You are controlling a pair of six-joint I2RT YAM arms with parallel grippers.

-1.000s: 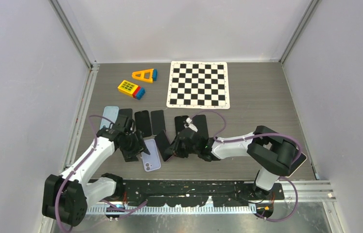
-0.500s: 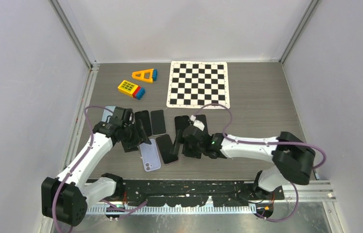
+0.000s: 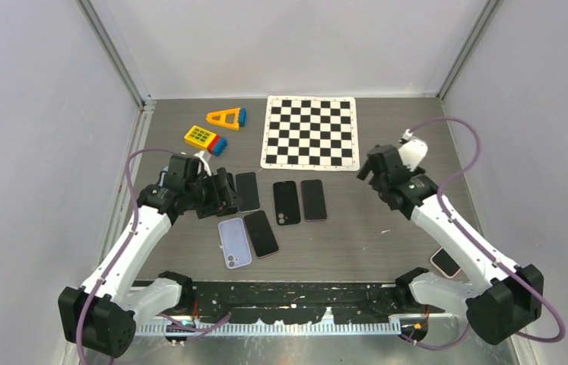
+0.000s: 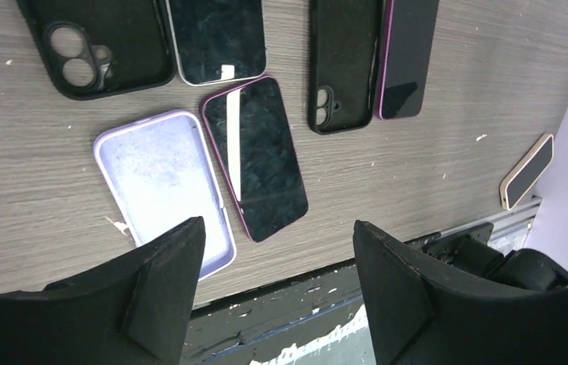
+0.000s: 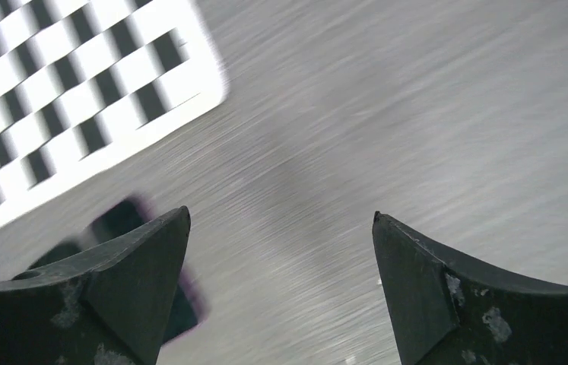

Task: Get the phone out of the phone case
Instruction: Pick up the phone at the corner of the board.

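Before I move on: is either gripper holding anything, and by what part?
Nothing is held. The left gripper and right gripper are both open and empty.

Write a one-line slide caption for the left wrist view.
Open left gripper hovers above an empty lavender case and the dark-screened phone lying beside it.

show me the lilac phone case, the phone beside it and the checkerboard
lilac phone case (image 4: pixel 160 171), left wrist view, middle of its empty inside
phone (image 4: pixel 265 160), left wrist view, middle of its dark screen
checkerboard (image 3: pixel 311 131), top external view, centre of the board
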